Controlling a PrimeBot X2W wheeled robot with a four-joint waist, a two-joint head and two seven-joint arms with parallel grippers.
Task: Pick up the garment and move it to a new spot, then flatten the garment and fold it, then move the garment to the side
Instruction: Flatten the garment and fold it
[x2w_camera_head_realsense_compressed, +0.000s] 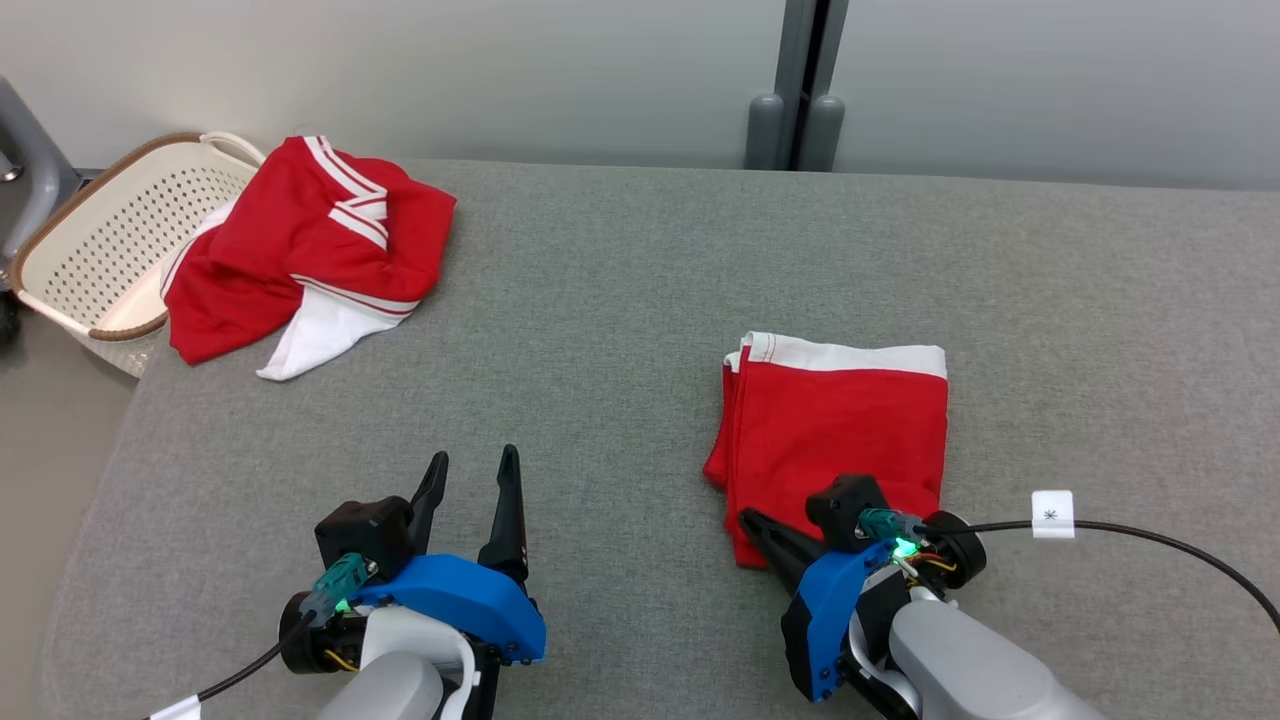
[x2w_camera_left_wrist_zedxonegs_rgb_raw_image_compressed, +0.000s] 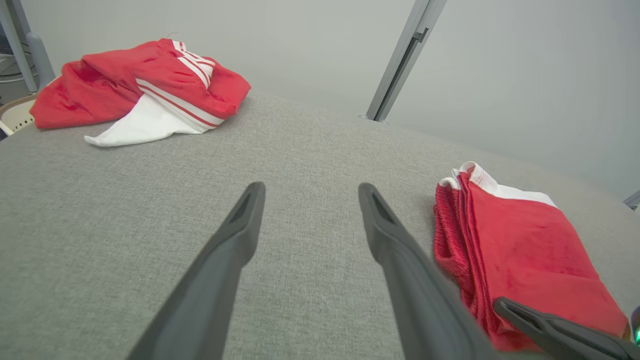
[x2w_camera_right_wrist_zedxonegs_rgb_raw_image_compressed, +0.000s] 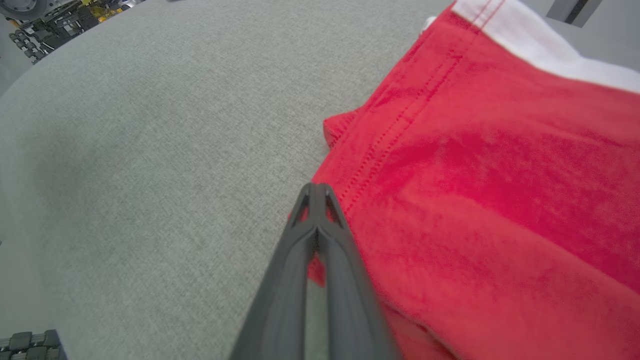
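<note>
Grey fabric-covered surface (x2w_camera_head_realsense_compressed: 640, 280), wall behind, a grey post (x2w_camera_head_realsense_compressed: 800, 100) at the far edge.

The garment (x2w_camera_head_realsense_compressed: 850, 420), red with a white band along its far edge, lay folded into a rough square on the right half of the surface. Layered edges were stacked along its left side, as seen from the left wrist (x2w_camera_left_wrist_zedxonegs_rgb_raw_image_compressed: 525, 250). Up close in the right wrist view (x2w_camera_right_wrist_zedxonegs_rgb_raw_image_compressed: 475, 200), the stitched hem ran diagonally and the top layer was fairly smooth.

The right gripper (x2w_camera_head_realsense_compressed: 748, 517) was at the garment's near-left corner, its fingers pressed together with no gap at the tips (x2w_camera_right_wrist_zedxonegs_rgb_raw_image_compressed: 316, 190). The tips rested right on the garment's left edge. I could not tell whether any cloth was pinched between them.

The left gripper (x2w_camera_head_realsense_compressed: 472, 462) sat over bare surface, well to the left of the garment, with its fingers spread wide and nothing between them (x2w_camera_left_wrist_zedxonegs_rgb_raw_image_compressed: 311, 189).

At the far left corner was a heap of crumpled clothes (x2w_camera_head_realsense_compressed: 300, 250), red with white stripes and a white panel. It lay partly on the surface and partly draped over the rim of a white perforated basket (x2w_camera_head_realsense_compressed: 90, 260) with a brown edge. The heap was well apart from the folded garment.

A black cable (x2w_camera_head_realsense_compressed: 1180, 545) carrying a white tag (x2w_camera_head_realsense_compressed: 1052, 514) ran off the right wrist toward the right.
</note>
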